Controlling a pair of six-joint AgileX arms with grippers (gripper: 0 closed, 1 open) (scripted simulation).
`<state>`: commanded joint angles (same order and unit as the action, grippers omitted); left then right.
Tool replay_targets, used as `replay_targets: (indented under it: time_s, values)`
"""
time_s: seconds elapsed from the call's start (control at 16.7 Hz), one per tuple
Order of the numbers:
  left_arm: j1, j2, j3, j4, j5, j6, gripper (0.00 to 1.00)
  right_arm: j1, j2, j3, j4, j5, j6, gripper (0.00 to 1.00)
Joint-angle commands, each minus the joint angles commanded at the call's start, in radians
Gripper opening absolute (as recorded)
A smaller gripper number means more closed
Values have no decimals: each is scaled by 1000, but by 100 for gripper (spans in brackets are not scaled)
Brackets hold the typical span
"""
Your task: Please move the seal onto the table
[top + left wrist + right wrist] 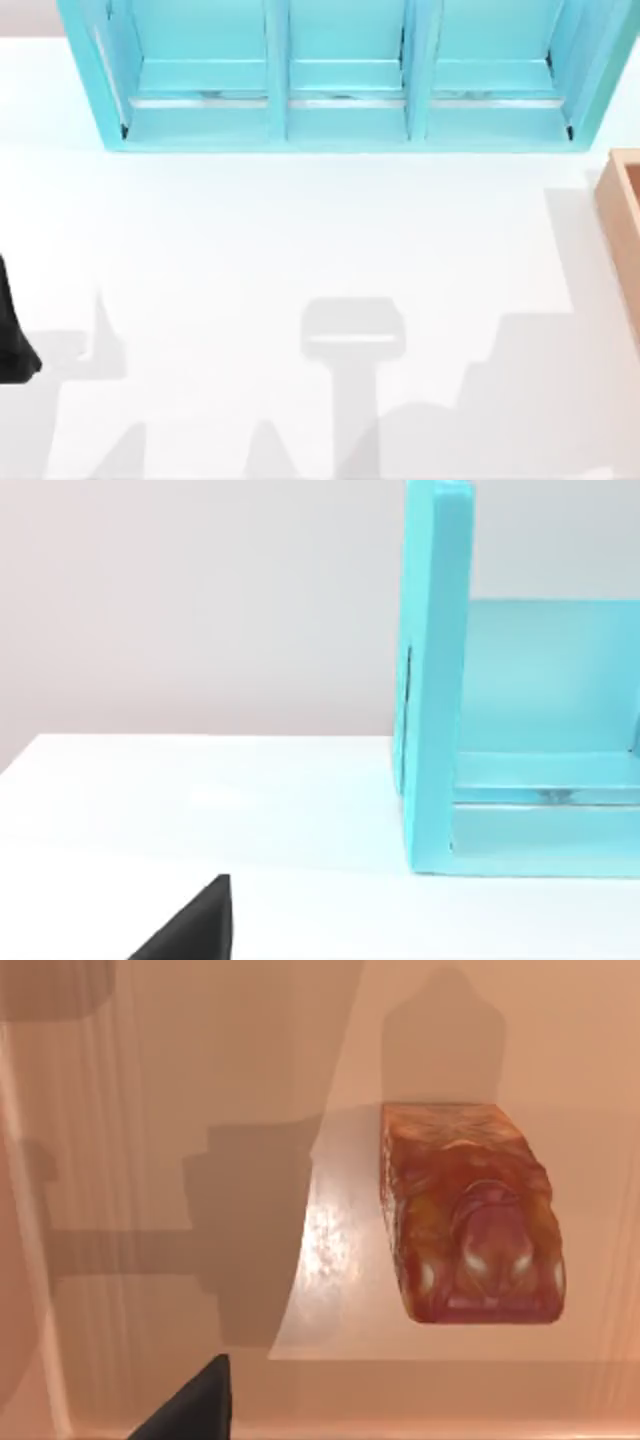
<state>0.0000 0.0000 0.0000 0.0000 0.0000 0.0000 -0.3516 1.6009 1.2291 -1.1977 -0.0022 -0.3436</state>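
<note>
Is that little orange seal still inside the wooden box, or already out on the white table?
Inside. The right wrist view looks down on the seal lying on the tan wooden box's floor, its walls around it.

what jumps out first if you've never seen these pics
The light-blue shelf unit with three compartments spans the far edge of the white table. In the right wrist view, the amber-orange seal lies inside the tan wooden box, which sits at the table's right edge.
</note>
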Motion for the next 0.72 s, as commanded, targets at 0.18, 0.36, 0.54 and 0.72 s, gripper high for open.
replay_targets:
  time_s: [0.18, 0.36, 0.54, 0.72]
  values:
    - [0, 0, 0, 0, 0, 0, 100, -1, 8, -45, 51, 0, 2, 100]
    - [0, 0, 0, 0, 0, 0, 100, -1, 35, -126, 158, 0, 3, 100]
    - [0, 0, 0, 0, 0, 0, 100, -1, 82, -209, 288, 0, 4, 100]
    - [0, 0, 0, 0, 0, 0, 100, -1, 122, -264, 384, 0, 5, 100]
